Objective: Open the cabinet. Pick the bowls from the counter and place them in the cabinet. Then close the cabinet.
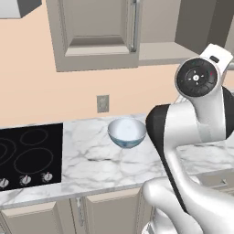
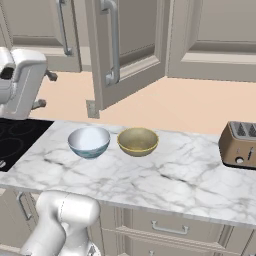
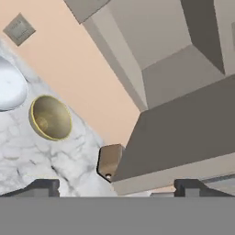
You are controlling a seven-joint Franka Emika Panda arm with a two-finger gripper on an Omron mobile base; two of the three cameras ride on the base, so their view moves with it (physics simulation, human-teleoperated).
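The cabinet (image 2: pixel 45 30) hangs on the wall above the counter (image 2: pixel 165 175). Its right door (image 2: pixel 131 45) stands swung out, with the bare shelf (image 1: pixel 160 51) showing behind it. The left door (image 1: pixel 93 27) is shut. Two bowls sit side by side on the marble: a white one (image 2: pixel 89 141) with a blue-green outside and a yellowish-tan one (image 2: pixel 138 141). My gripper (image 3: pixel 118 188) is open and holds nothing. It hovers high, left of the swung-out door (image 3: pixel 183 133) and well above the bowls. In the hand view the tan bowl (image 3: pixel 50 118) and the white bowl (image 3: pixel 8 87) lie at the left.
A black cooktop (image 1: pixel 29 155) lies left of the marble. A brown toaster (image 2: pixel 241 145) stands at the right end. A wall outlet (image 1: pixel 103 103) sits behind the white bowl (image 1: pixel 127 131). Low cabinets with drawers (image 2: pixel 170 230) run under the counter.
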